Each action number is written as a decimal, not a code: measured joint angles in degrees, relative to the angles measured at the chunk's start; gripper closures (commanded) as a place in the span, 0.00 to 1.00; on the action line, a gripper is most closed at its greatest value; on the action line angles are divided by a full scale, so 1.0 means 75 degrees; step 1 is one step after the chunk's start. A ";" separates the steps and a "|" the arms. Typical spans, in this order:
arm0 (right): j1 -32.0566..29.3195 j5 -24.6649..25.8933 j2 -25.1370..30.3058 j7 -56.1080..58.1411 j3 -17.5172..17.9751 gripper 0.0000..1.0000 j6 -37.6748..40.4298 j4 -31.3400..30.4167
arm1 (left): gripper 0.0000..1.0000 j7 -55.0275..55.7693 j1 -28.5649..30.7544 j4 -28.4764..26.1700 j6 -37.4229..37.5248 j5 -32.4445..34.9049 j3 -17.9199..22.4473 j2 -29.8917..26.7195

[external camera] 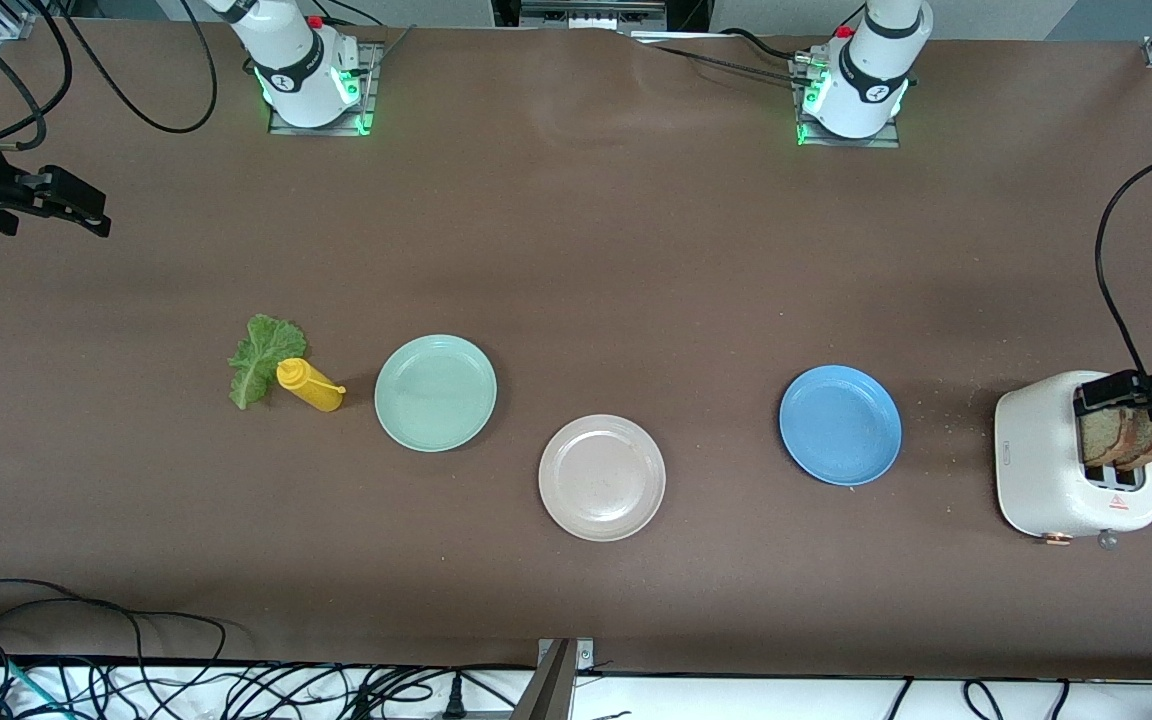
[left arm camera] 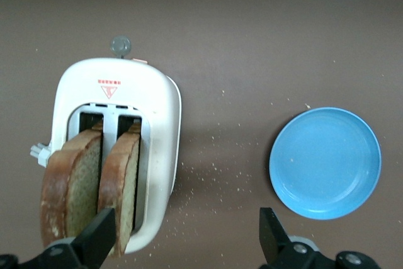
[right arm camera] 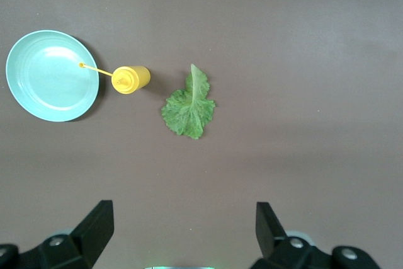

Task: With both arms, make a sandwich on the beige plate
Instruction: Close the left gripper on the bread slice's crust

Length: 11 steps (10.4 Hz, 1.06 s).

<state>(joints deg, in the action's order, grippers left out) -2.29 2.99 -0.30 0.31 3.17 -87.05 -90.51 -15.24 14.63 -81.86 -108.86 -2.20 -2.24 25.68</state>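
Observation:
Two slices of brown bread [external camera: 1126,438] stand upright in the slots of a white toaster [external camera: 1041,460] at the left arm's end of the table; the left wrist view shows them side by side [left arm camera: 72,187]. My left gripper [external camera: 1131,395] hangs open and empty just above them [left arm camera: 187,222], touching nothing. The green lettuce leaf [external camera: 261,358] lies flat toward the right arm's end [right arm camera: 189,108]. The beige plate [external camera: 601,478] is empty at mid-table. My right gripper [external camera: 86,210] is open and empty [right arm camera: 183,211], up over the table's right-arm end.
A yellow squeeze bottle [external camera: 309,385] lies between the lettuce and a mint green plate [external camera: 435,392]. A blue plate [external camera: 840,425] sits between the beige plate and the toaster. Crumbs are scattered beside the toaster. Cables run along the table's near edge.

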 measured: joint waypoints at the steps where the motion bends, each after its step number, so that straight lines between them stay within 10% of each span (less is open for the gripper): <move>1: 0.0000 0.0000 0.0000 0.0000 0.0001 0.00 0.0000 0.0000 | 0.00 -0.0040 0.0006 0.0021 -0.0104 0.0217 0.0000 0.0123; 8: 0.0005 0.0000 0.0000 0.0000 0.0007 0.00 0.0000 0.0000 | 0.06 -0.0141 0.0016 0.0075 -0.0203 0.0934 0.0000 0.0561; 11: 0.0006 0.0000 0.0000 0.0000 0.0007 0.00 0.0000 0.0000 | 0.32 -0.0150 0.0082 0.0081 -0.0209 0.0977 0.0012 0.0716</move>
<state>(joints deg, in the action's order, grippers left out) -2.24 2.99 -0.30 0.31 3.23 -87.06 -90.51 -16.36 15.24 -81.25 -110.43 5.13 -2.15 31.06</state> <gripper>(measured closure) 0.000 0.110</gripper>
